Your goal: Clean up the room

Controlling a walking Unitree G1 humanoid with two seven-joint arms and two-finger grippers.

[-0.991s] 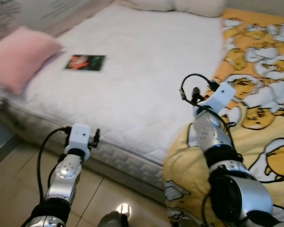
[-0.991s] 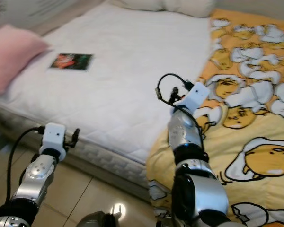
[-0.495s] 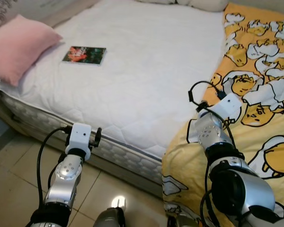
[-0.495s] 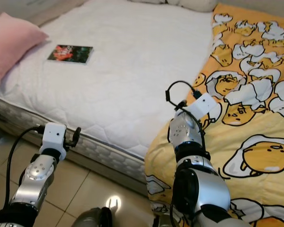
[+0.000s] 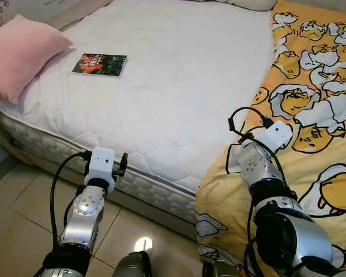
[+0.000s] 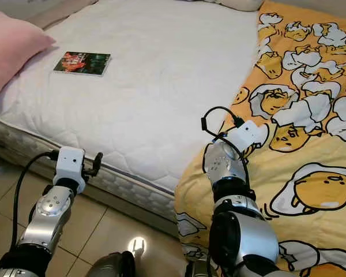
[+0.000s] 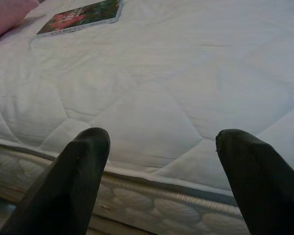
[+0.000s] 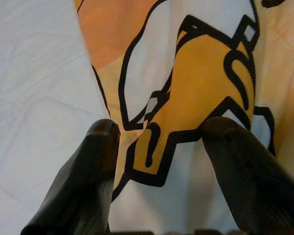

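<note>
Both jaws stand wide and empty, the right gripper [image 8: 157,147] having drawn back to the yellow egg-print blanket [image 5: 311,104] edge at lower right, leaving the book [image 5: 100,64] upper left on the mattress [image 5: 179,75] unreached.

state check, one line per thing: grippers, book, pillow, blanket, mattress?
left gripper: open, empty, at the mattress edge
right gripper: open, empty, over the blanket edge
book: closed, flat on the mattress
pink pillow: on the mattress corner
yellow blanket: spread, draped over the bed edge
mattress: partly uncovered
</note>
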